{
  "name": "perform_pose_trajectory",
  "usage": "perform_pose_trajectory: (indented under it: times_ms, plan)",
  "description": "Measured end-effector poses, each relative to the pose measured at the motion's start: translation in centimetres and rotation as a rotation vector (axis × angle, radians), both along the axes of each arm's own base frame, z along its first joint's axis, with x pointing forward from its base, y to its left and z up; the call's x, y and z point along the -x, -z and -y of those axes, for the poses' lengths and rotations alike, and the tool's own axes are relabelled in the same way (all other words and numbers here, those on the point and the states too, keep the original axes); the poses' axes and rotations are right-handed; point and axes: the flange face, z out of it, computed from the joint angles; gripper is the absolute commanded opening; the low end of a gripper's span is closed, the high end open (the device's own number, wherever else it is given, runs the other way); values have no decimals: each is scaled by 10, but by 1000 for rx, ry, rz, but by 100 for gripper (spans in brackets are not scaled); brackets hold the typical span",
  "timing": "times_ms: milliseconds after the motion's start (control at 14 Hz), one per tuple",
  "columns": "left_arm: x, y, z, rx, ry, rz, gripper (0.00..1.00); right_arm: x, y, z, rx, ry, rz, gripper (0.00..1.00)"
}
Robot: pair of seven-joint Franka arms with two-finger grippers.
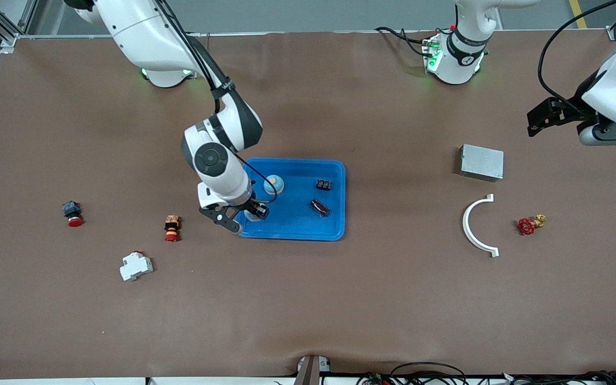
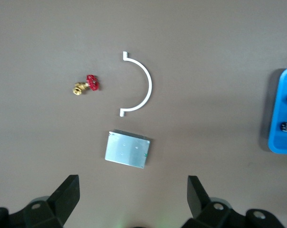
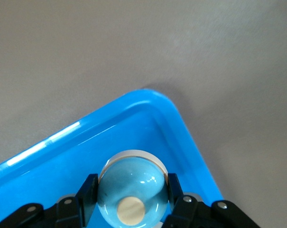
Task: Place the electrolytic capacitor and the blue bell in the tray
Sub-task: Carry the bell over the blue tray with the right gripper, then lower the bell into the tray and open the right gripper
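My right gripper [image 1: 253, 213] [image 3: 132, 189] is shut on the blue bell [image 3: 134, 187], a glossy pale blue dome with a cream knob. It holds the bell low over the blue tray [image 1: 297, 235] [image 3: 148, 118], at the corner nearest the front camera toward the right arm's end. The electrolytic capacitor [image 1: 320, 207], a dark glossy cylinder, lies in the tray toward the left arm's end. My left gripper [image 1: 547, 116] [image 2: 133, 199] hangs open and holds nothing, above the table near the grey metal box [image 1: 482, 162] [image 2: 127, 150]; that arm is moving.
The tray also holds a second pale blue dome [image 1: 275, 184] and a small black block [image 1: 323, 185]. A white curved piece [image 1: 493, 251] and a red valve wheel [image 1: 527, 225] lie near the box. Two red push buttons [image 1: 72, 214] [image 1: 171, 228] and a white breaker [image 1: 136, 266] lie toward the right arm's end.
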Motion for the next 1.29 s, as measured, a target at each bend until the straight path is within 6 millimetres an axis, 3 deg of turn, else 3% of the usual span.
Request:
perform_pose_trajectory:
  times_ms: [357, 1286]
  plan:
    - [-3, -5, -30, -11, 10, 24, 100, 1, 17, -16, 11, 19, -6, 0]
    - [2, -13, -41, 14, -16, 36, 100, 2, 42, -25, 13, 48, -5, 0]
